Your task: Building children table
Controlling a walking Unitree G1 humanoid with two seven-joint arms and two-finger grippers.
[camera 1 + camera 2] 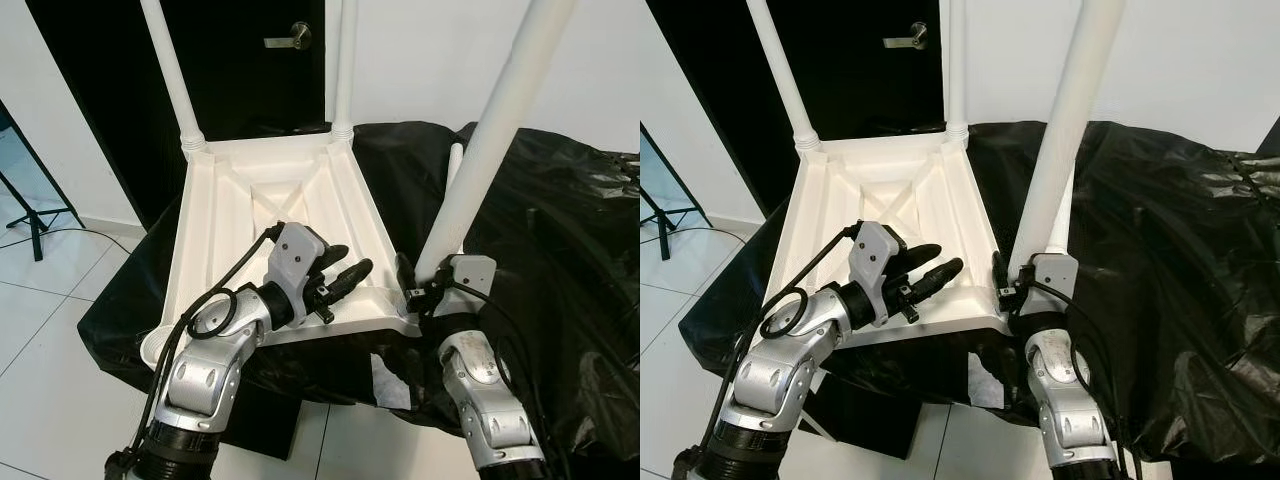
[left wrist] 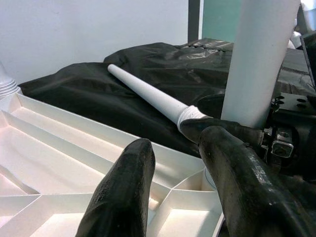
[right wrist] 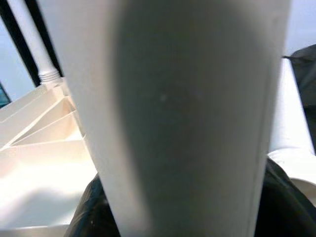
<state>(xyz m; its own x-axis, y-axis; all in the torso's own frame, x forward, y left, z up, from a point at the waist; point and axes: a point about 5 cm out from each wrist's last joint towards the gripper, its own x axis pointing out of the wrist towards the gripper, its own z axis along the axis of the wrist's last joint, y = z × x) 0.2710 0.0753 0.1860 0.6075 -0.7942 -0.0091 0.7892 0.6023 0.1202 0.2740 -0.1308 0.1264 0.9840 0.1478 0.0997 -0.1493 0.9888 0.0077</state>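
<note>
- The tabletop (image 1: 300,215), white plastic, lies upside down on the left part of a bench covered with black sheet (image 1: 560,230); its ribbed underside faces up.
- Two legs stand upright in the far corners of the tabletop: far-left leg (image 1: 172,70) and far-right leg (image 1: 345,65).
- A third leg (image 1: 495,125) stands at the near right corner of the tabletop, slightly tilted, its lower end at the corner socket.
- The right tool (image 1: 428,283) is clenched around the lower end of this third leg, just above the corner.
- A fourth leg (image 2: 148,94) lies loose on the black sheet, to the right of the tabletop, behind the third leg.
- The left tool (image 1: 338,272) hovers over the near part of the tabletop, fingers (image 2: 123,192) apart and grasping nothing, pointing toward the third leg.
- Behind the bench there is a dark door (image 1: 240,60) with a metal handle (image 1: 288,39), and a white wall (image 1: 430,60).
- White floor tiles (image 1: 50,300) are to the left of the bench.
</note>
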